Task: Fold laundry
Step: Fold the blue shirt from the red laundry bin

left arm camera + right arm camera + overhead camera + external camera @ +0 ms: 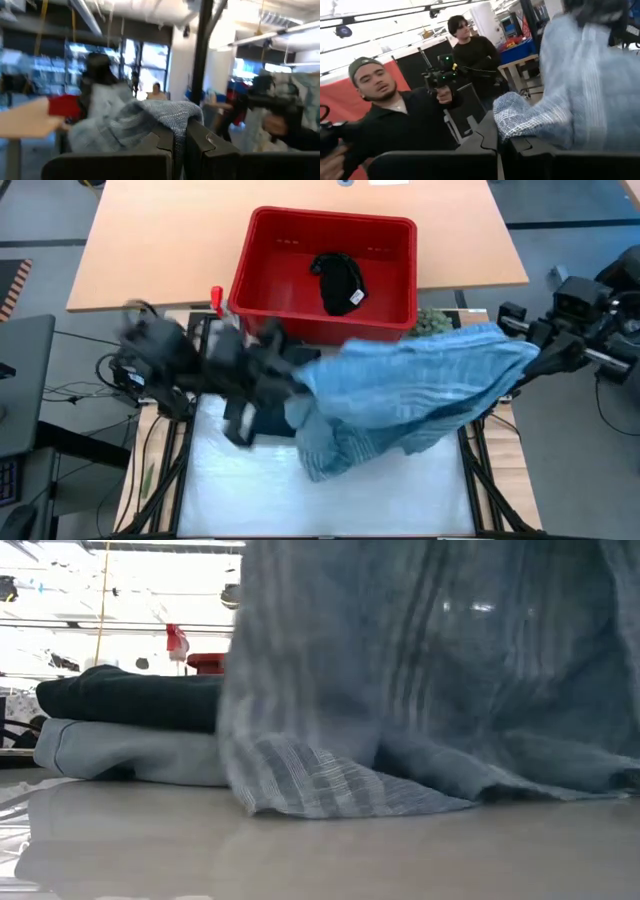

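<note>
I have the grey-blue striped garment [420, 395] stretched in the air between both arms, above the tabletop [400, 490]. My left claw [290, 380] is closed on one end of it, over the left half of the tabletop; in the left wrist view the cloth [145, 120] bunches up right over the shut fingers [165, 145]. My right claw [530, 360] is closed on the other end, out past the tabletop's right edge, and its wrist view shows a checked fold [530, 117] pinched between the fingers [487, 132].

From table height I see the garment's lower edge [330, 785] hanging down and touching the tabletop. Beside it sit two folded pieces in a stack, a dark navy one [130, 695] on top of a light blue one [130, 750].

A black garment with a white tag [340, 280] lies inside the red basket [270, 290] behind the work area. Two people [395, 115] stand in the room beyond.
</note>
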Available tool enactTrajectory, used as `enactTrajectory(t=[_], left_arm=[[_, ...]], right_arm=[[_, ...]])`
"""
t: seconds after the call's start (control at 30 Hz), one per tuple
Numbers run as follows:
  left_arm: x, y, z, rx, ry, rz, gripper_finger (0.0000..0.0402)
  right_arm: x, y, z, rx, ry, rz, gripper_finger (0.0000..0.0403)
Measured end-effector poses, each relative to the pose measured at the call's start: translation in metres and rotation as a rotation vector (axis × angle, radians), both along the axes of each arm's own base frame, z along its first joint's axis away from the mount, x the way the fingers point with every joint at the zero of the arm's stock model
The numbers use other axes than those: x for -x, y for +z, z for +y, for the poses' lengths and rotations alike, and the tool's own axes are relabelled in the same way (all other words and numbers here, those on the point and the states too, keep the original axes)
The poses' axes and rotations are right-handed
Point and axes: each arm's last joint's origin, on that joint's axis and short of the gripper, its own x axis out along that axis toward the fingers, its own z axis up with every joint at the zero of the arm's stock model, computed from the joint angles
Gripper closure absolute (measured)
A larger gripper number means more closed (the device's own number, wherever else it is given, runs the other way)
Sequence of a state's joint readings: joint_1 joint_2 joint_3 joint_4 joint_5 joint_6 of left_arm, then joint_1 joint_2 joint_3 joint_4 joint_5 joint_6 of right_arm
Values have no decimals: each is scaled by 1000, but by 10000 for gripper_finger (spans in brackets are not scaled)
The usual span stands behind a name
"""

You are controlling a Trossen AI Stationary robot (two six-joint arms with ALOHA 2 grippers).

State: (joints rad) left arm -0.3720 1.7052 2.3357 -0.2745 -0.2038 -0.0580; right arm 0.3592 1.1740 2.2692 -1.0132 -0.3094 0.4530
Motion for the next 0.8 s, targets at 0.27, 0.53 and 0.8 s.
enactTrajectory(t=[0.27,0.53,0.8], left_arm=[[-46,-23,-46,59,-120,-99,401],[-20,12,-18,98,-77,-403,401],[29,18,17,54,270,-31,401]], right_arm=[[19,20,-7,98,-30,-364,379],[16,40,-13,270,-360,-695,379],[-19,1,-23,401,-633,-171,379]])
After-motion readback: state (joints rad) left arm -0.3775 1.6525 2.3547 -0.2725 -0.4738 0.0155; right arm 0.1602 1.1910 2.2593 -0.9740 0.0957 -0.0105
